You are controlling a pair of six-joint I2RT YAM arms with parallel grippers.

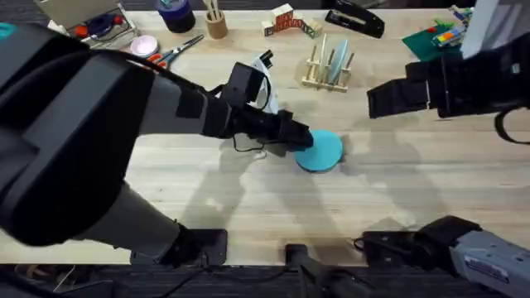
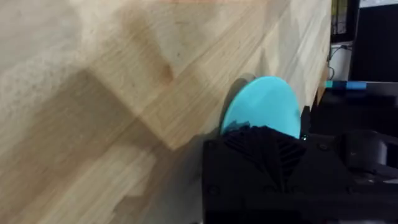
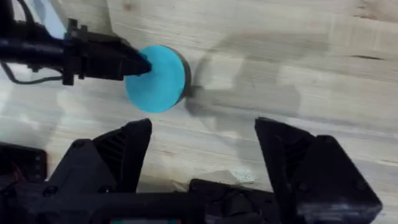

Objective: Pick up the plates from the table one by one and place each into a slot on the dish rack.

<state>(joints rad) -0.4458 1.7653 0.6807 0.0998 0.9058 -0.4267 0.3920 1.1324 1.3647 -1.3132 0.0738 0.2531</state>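
Observation:
A turquoise plate [image 1: 323, 151] is at the middle of the table [image 1: 414, 190]. My left gripper [image 1: 300, 139] reaches in from the left and is shut on the plate's left edge. In the left wrist view the turquoise plate [image 2: 264, 102] stands up behind a black finger [image 2: 261, 152]. The right wrist view shows this plate [image 3: 158, 81] tilted, with a shadow under its far side, and the left gripper [image 3: 142, 64] on its rim. The dish rack [image 1: 325, 73] stands behind, with a pale blue plate [image 1: 333, 60] upright in a slot. My right gripper [image 1: 383, 98] hovers open to the right of the rack.
Along the back edge are a pink dish [image 1: 144, 45], scissors [image 1: 178, 48], a wooden cup with sticks [image 1: 216, 23], toy blocks [image 1: 286, 21], a black stapler [image 1: 354, 21] and a green board with bricks [image 1: 439, 37]. A white piece is part of the left arm.

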